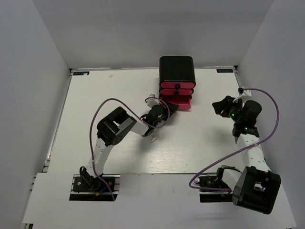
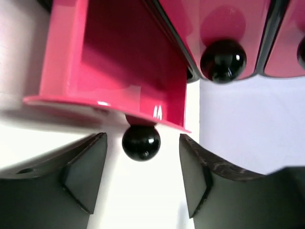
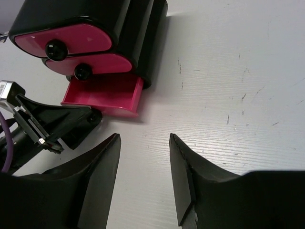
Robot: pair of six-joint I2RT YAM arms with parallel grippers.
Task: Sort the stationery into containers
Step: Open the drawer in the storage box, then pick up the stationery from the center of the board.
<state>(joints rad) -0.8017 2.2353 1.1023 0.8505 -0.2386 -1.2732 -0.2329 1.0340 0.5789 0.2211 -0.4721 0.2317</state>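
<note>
The glossy black cabinet (image 1: 176, 68) stands at the back centre with three pink drawers. The bottom drawer (image 1: 177, 103) is pulled out; what shows of its inside in the right wrist view (image 3: 102, 94) is bare. My left gripper (image 1: 169, 109) is open right at that drawer's front. In the left wrist view the drawer's black knob (image 2: 141, 141) sits between the spread fingers (image 2: 88, 171), touching neither. My right gripper (image 1: 220, 106) is open and empty, over bare table right of the cabinet. No pens or markers show in any view, but what looks like a small whitish eraser lies on the table near my left gripper.
The top drawer (image 3: 76, 38) and middle drawer (image 3: 95, 64) are shut. The middle drawer's knob (image 2: 223, 60) is just above and to the right of the left gripper. White walls enclose the table on three sides. The left gripper also shows in the right wrist view (image 3: 52, 121).
</note>
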